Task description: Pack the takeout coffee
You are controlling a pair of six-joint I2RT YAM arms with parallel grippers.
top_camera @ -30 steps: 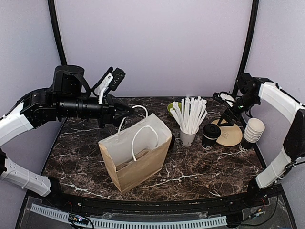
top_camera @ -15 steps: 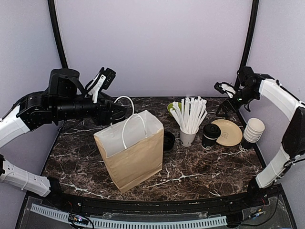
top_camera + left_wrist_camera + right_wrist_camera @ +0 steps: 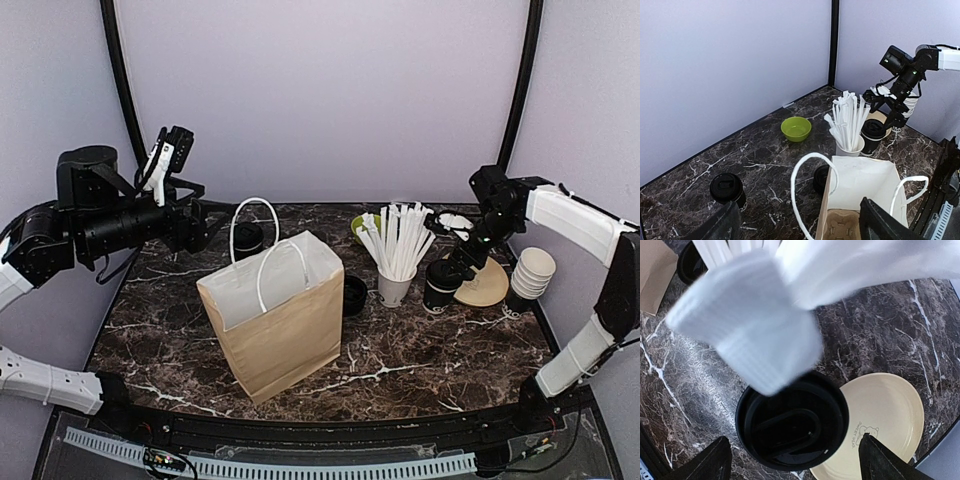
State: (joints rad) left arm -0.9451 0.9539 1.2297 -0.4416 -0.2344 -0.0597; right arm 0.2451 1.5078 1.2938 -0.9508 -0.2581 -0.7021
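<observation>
Right claw (image 3: pixel 797 462) hung open just above the black lidded paper coffee cup (image 3: pixel 792 427), standing beside a cream round plate (image 3: pixel 875 415) on the marble counter (image 3: pixel 450 350). Left claw (image 3: pixel 800 222) seemed open too.

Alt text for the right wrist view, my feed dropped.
A lidded black coffee cup stands on the marble table right below the open right hand. A cream plate lies beside it; a blurred white shape covers the top.

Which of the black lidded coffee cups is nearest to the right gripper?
The cup beside the cream plate, right of the straw cup; the right gripper hangs just above it. The other cup stands far left, behind the paper bag.
</observation>
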